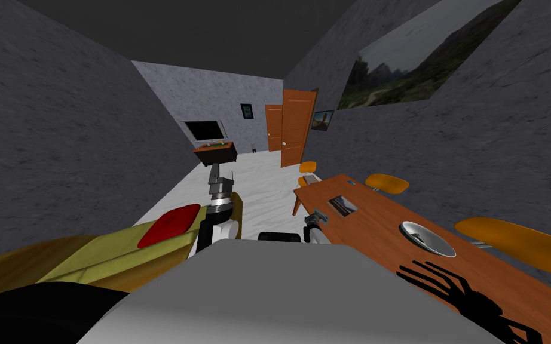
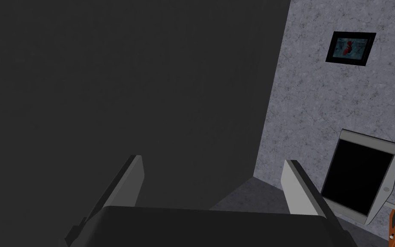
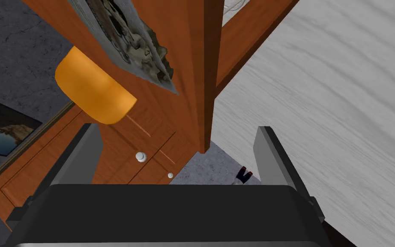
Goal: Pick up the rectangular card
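Card (image 1: 342, 205) on table (image 1: 382, 218), just ahead of spread R gripper (image 3: 178, 134).

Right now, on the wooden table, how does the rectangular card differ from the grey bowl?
The rectangular card is flat and four-cornered, with a dark printed picture; the grey bowl is round and hollow. The card lies by the floor-side edge of the wooden table, ahead of the open right pincer; the bowl sits toward the orange chairs, closer to me. Both rest on that table, untouched.
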Motion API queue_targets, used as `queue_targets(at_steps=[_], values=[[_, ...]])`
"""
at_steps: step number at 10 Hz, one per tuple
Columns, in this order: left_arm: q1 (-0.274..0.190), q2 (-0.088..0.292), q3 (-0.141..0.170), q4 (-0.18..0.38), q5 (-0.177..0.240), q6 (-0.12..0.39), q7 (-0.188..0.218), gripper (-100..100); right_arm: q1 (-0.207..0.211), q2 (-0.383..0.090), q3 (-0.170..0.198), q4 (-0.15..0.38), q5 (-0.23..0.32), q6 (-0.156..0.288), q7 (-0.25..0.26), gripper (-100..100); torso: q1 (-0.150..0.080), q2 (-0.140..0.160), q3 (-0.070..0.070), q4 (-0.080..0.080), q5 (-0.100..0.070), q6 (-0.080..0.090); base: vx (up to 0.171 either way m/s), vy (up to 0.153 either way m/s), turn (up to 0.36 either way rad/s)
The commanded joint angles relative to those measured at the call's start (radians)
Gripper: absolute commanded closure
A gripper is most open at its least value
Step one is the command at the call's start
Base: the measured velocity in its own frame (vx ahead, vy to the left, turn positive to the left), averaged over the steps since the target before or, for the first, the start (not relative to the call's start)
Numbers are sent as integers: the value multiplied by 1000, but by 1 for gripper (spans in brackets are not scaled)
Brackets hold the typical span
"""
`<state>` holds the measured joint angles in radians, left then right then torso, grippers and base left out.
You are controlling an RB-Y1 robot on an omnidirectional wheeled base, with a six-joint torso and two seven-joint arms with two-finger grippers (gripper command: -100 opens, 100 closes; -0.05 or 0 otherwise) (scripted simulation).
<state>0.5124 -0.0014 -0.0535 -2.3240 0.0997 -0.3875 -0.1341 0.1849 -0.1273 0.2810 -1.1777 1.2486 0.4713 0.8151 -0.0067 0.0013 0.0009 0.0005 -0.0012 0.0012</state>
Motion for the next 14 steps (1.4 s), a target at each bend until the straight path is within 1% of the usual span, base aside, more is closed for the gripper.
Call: queue_targets(at_steps=[1, 4, 6, 7, 8, 9, 10, 11, 14], values=[[0, 0, 0, 0, 0, 0, 0, 0, -11, 5, 16, 29, 35, 39, 14, -100, 0, 0, 0, 0, 0, 0, -22, -70, 70], [0, 0, 0, 0, 0, 0, 0, 0, -30, 18, 51, 81, 105, 113, 51, -100, 1, 0, 0, 0, 0, 0, -30, -75, 83], [0, 0, 0, 0, 0, 0, 0, 0, -39, 29, 69, 104, 139, 149, 70, -100, 2, 0, 0, 0, 0, 0, -25, -62, 65], [0, 0, 0, 0, 0, 0, 0, 0, -45, 44, 81, 119, 163, 173, 83, -100, 2, -1, 0, 0, 0, 0, -23, -69, 76], [0, 0, 0, 0, 0, 0, 0, 0, -44, 36, 75, 115, 153, 157, 69, -100, 2, -1, 0, 0, 0, 0, -12, -33, 19], [0, 0, 0, 0, 0, 0, 0, 0, -44, 37, 77, 117, 156, 162, 69, 0, 3, -1, -1, 0, 1, 0, -2, -6, -3], [0, 0, 0, 0, 0, 0, 0, 0, -49, 22, 77, 138, 165, 158, 34, -100, 5, -2, -1, 0, 1, 0, 25, 8, 60], [0, 0, 0, 0, 0, 0, 0, 0, -51, 17, 77, 145, 169, 156, 22, -100, 6, -4, -2, -1, 1, 0, 42, 16, 52], [0, 0, 0, 0, 0, 0, 0, 0, -59, -8, 78, 179, 185, 150, -36, -100, 7, -5, -3, -1, 2, 0, 36, 22, 37]])
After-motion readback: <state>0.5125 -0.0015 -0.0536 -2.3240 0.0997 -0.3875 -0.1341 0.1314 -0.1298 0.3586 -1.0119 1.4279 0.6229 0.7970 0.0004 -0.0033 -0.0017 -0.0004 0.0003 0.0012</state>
